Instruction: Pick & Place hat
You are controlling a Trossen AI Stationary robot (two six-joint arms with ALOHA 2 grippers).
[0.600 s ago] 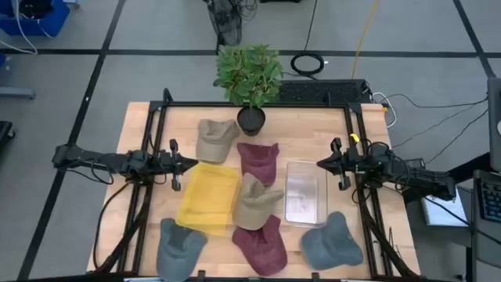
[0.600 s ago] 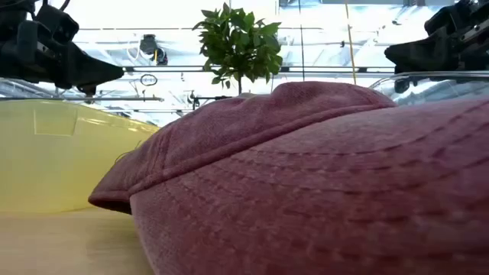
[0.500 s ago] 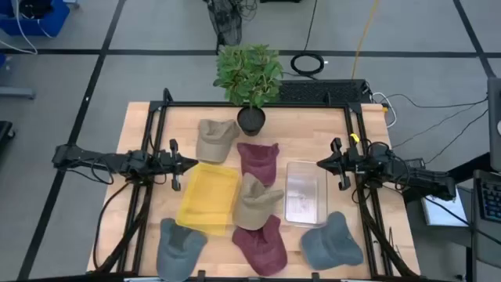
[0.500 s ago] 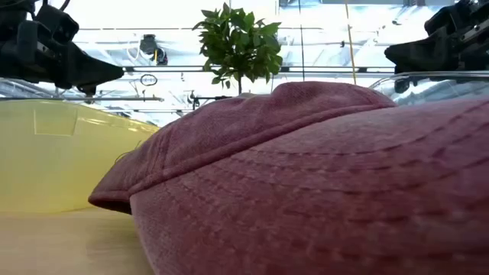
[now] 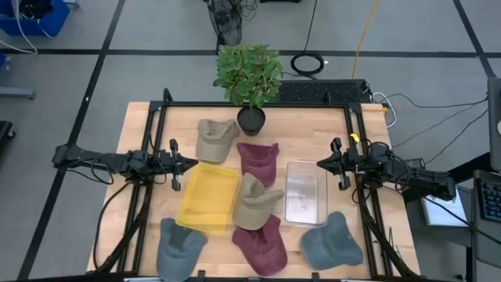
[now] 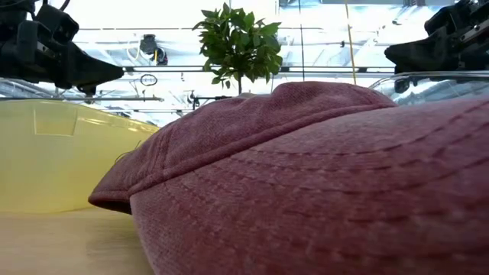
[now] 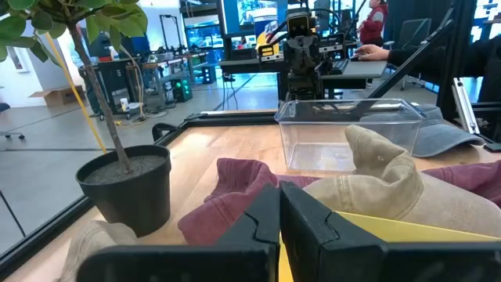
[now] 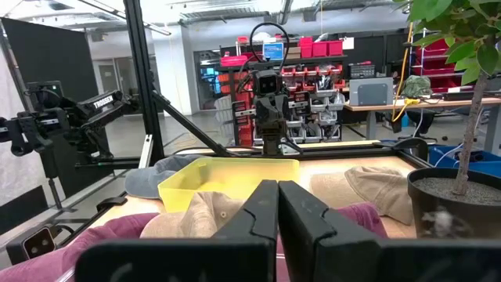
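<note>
High view, left to right: we see the left gripper (image 5: 188, 164) hovering at the table's left edge, fingers pressed together on nothing, just beside the yellow bin (image 5: 208, 196). A grey hat (image 5: 178, 244) lies at the near left corner. A tan hat (image 5: 215, 139) sits beside the potted plant (image 5: 250, 78), with a maroon hat (image 5: 259, 160) just right of it. Another tan hat (image 5: 255, 203) lies between the yellow bin and the clear bin (image 5: 305, 193), touching a second maroon hat (image 5: 261, 244) nearer the front edge. A blue-grey hat (image 5: 332, 242) lies by the clear bin's near end. The right gripper (image 5: 322, 164) hangs at the right edge, fingers closed and empty. We can read no writing on any hat or bin.
</note>
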